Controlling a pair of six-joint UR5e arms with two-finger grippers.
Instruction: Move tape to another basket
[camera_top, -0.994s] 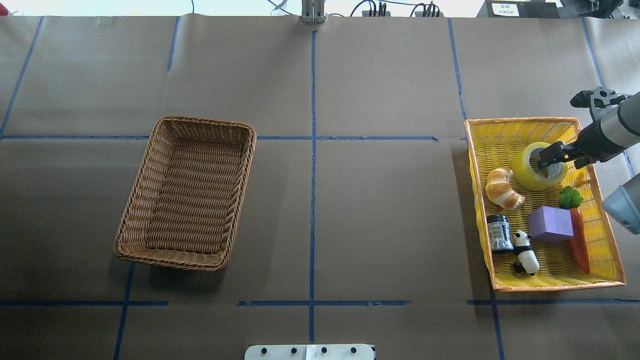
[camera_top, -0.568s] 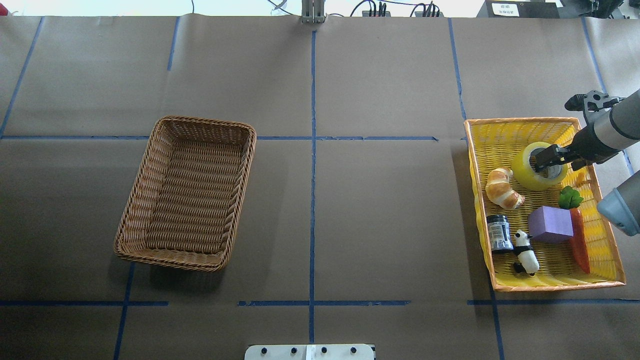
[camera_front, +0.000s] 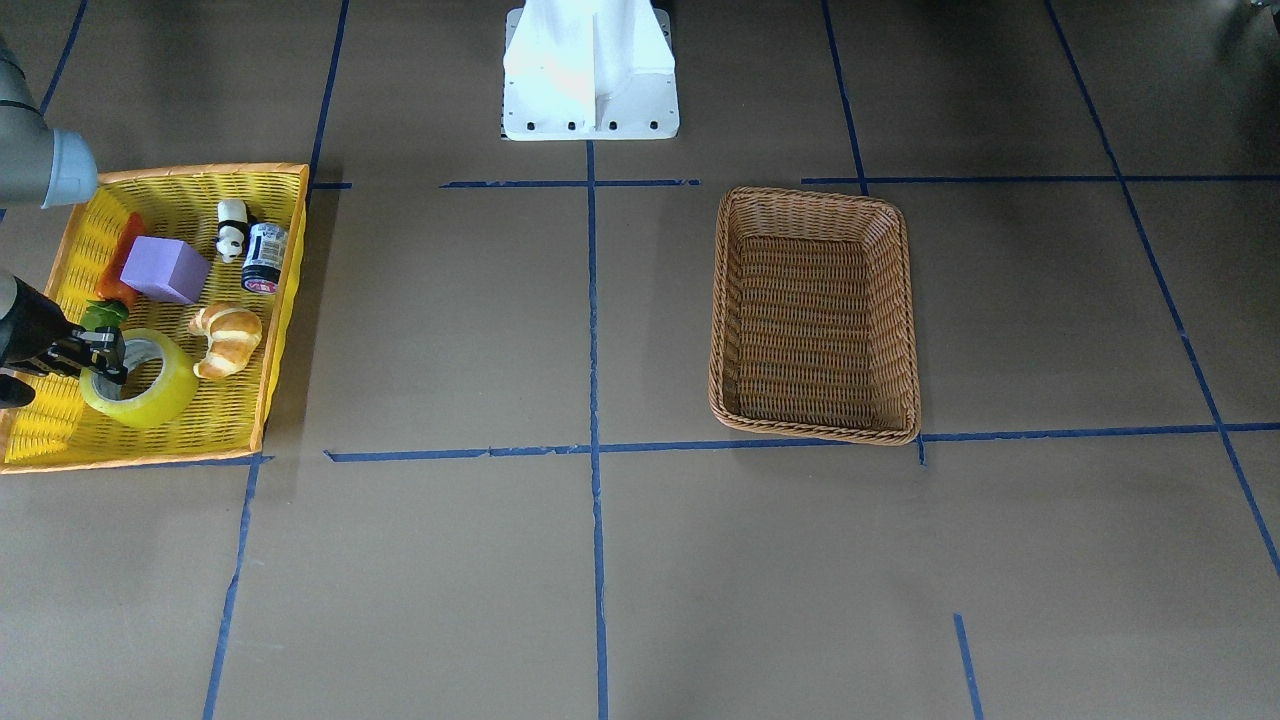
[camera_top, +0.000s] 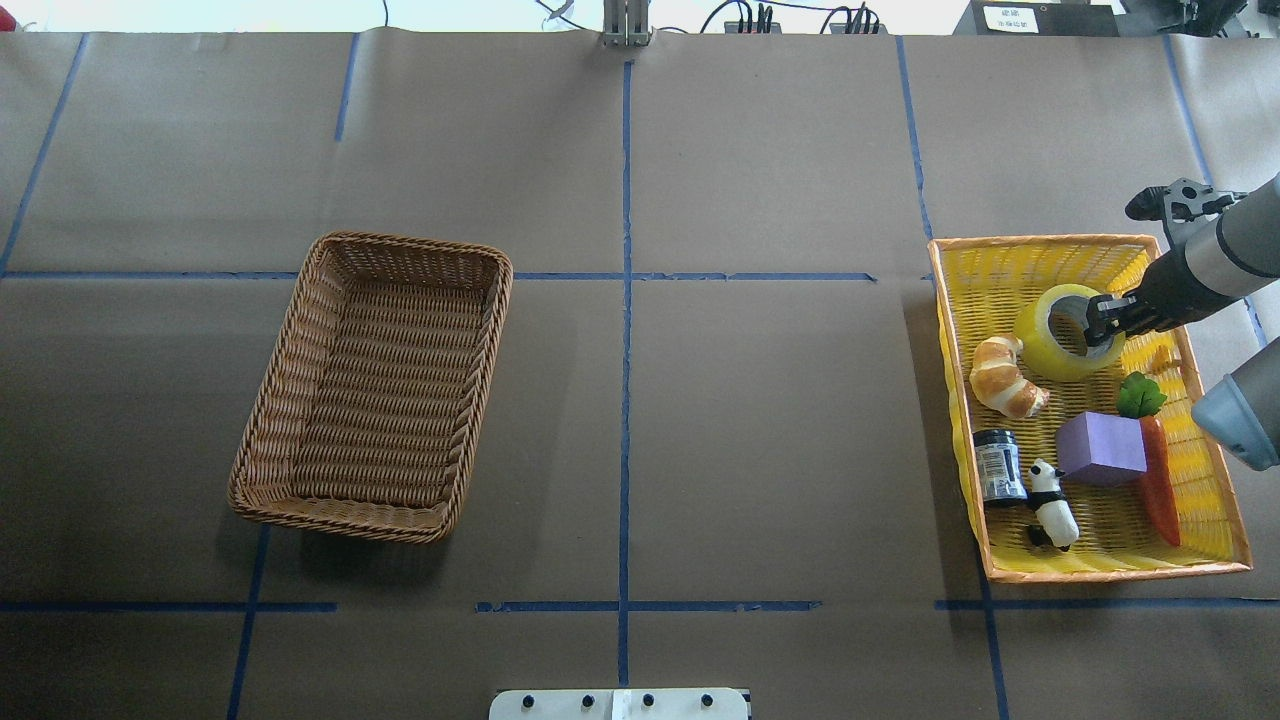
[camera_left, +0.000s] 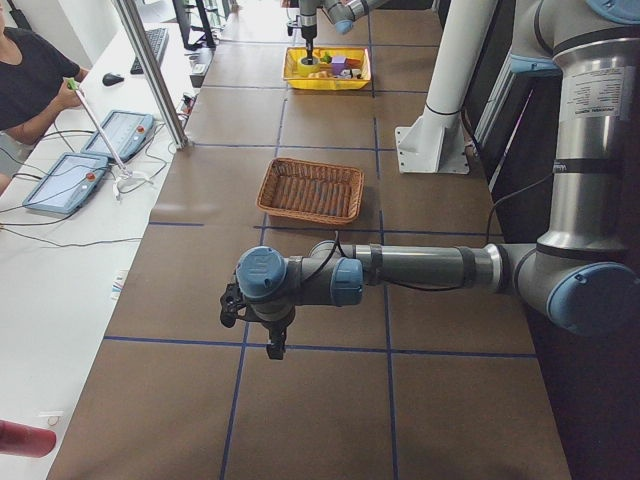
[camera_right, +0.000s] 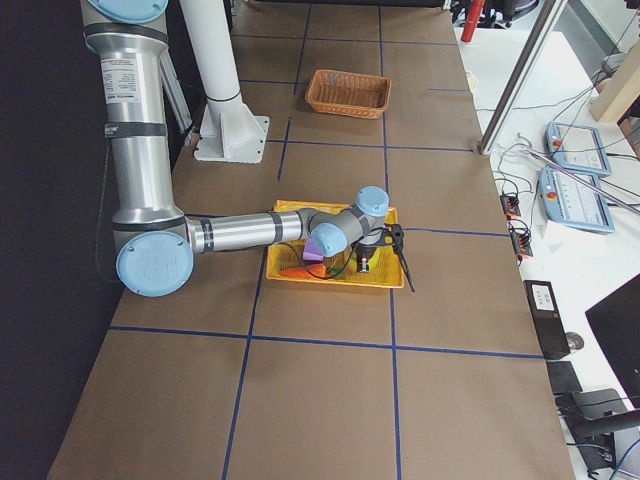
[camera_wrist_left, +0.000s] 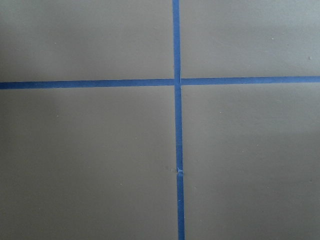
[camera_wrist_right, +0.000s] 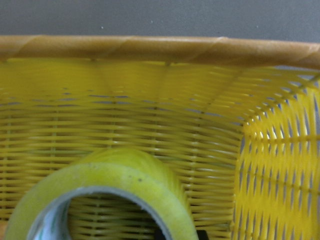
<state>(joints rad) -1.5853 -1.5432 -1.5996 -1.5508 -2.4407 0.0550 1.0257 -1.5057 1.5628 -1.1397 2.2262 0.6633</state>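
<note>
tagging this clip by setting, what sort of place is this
Probably a robotics lab: a robot arm over a paper-covered table gridded with blue lines, and teach pendants on the side bench near a person.

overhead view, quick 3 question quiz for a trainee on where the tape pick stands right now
1. True or false: the tape is in the yellow tray.
2. Which lies nearest the tape: a) croissant, b) panda, c) jar?
3. What is inside the brown basket?
Key: 1 true; 2 a; 3 nothing.
</note>
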